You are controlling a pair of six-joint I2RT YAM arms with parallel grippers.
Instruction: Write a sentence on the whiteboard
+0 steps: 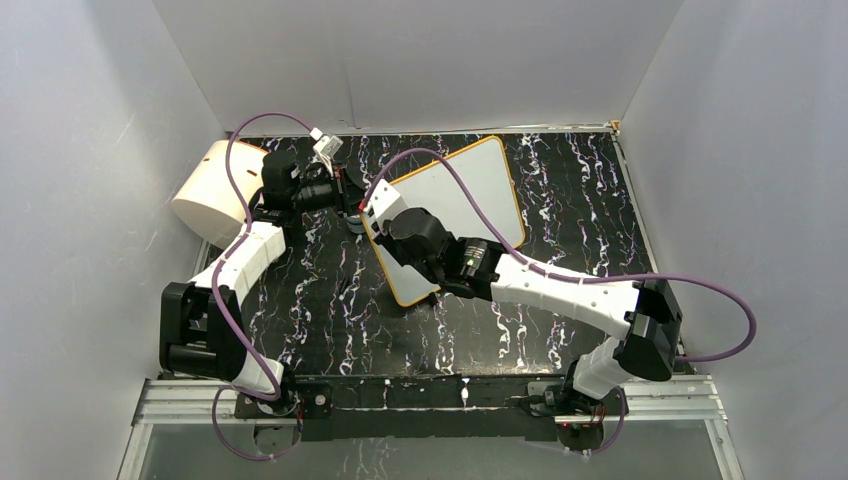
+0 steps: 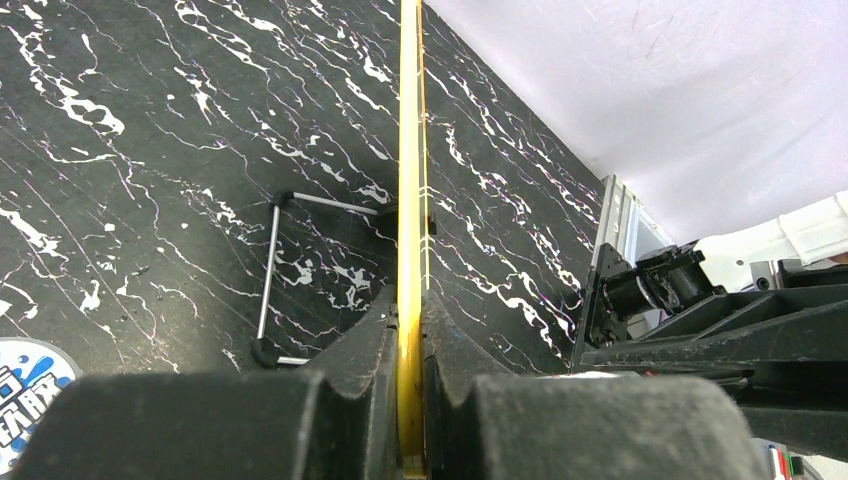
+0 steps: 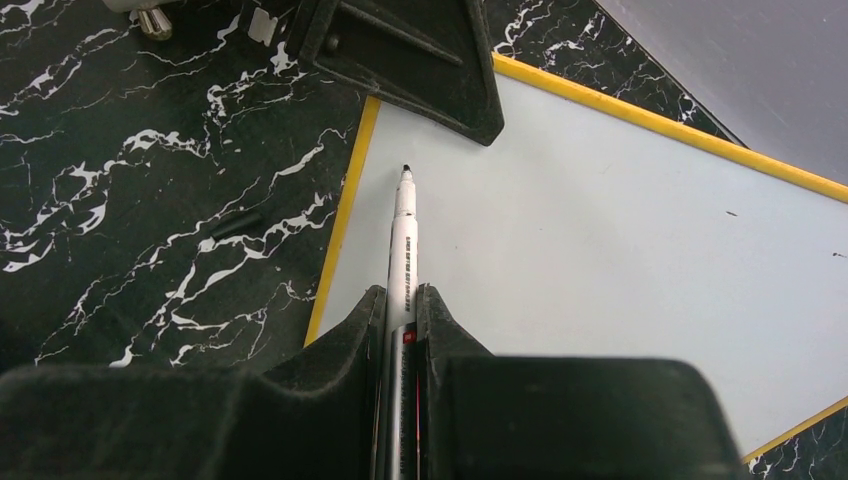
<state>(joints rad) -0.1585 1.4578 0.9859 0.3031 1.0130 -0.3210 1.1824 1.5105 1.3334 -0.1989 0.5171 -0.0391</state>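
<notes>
Right gripper (image 3: 400,298) is clamped on a marker (image 3: 404,235) whose tip points just ahead of it at the blank whiteboard (image 3: 600,230), while the left gripper (image 2: 410,320) pinches the board's edge, apparently to steady it for writing.

Black white-veined marble table (image 1: 580,190). Big cream cylinder (image 1: 205,200) lying on its side at far left corner. Small black cap-like piece (image 3: 237,222) on the tabletop. Round blue-white container (image 2: 25,385) on the table. Metal rail (image 1: 430,398) along near edge. White walls (image 1: 80,150) around.
</notes>
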